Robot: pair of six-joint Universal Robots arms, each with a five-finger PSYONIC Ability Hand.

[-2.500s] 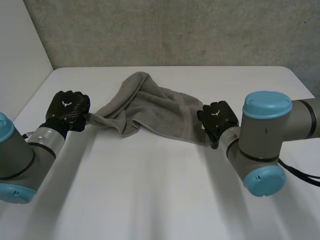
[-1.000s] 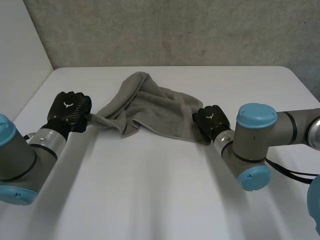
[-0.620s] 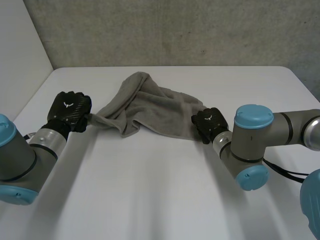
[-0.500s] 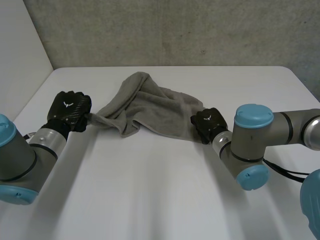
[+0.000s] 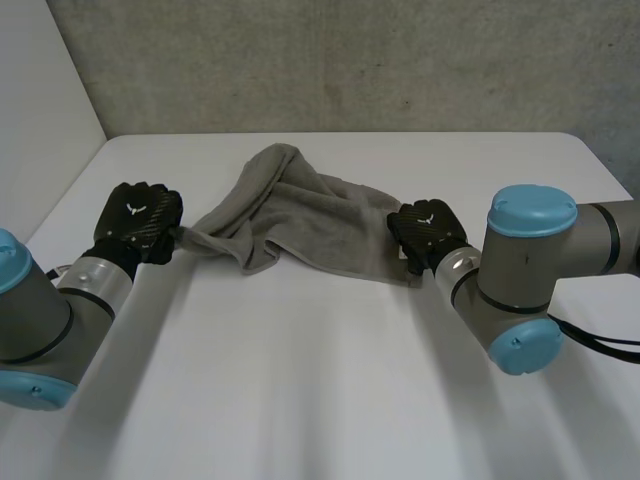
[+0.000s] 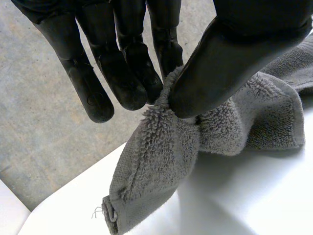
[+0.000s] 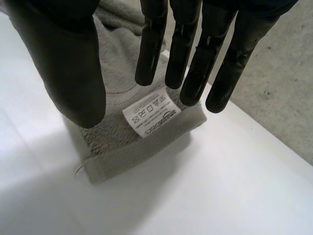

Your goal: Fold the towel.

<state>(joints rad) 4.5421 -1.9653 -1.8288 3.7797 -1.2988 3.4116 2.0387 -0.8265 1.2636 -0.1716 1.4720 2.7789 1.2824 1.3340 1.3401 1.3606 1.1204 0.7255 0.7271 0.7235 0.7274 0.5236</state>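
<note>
Head view, desk [image 5: 300, 380] white, grey wall [image 5: 330, 60] at 12 o'clock.

The towel [image 5: 300, 215], grey terry, is lying bunched and unfolded on the far half of the desk. It is spread from about 9 o'clock to 3 o'clock, with a raised ridge pointing toward 12 o'clock and a loose flap hanging toward 6 o'clock near its middle.

The left hand [image 5: 138, 220] is placed at the towel's 9 o'clock end. In the left wrist view a corner of the cloth is seen pinched between the thumb [image 6: 230, 58] and the fingers [image 6: 129, 73], so this hand is closed on the towel. The pinched corner is lifted off the desk. A hemmed tip is hanging below the pinch, and the rest of the cloth trails away along the surface.

The right hand [image 5: 425, 232] is placed at the towel's 3 o'clock to 4 o'clock corner. In the right wrist view its fingers [image 7: 195, 63] are held straight and spread apart from the thumb, with nothing gripped. The corner lies flat on the desk beneath them. A white label [image 7: 150, 112] with printed care symbols is sewn on that corner, just past the fingertips. Whether the fingertips are touching the cloth cannot be told.

Both arms enter from the sides, the left at 8 o'clock and the right at 4 o'clock.
</note>
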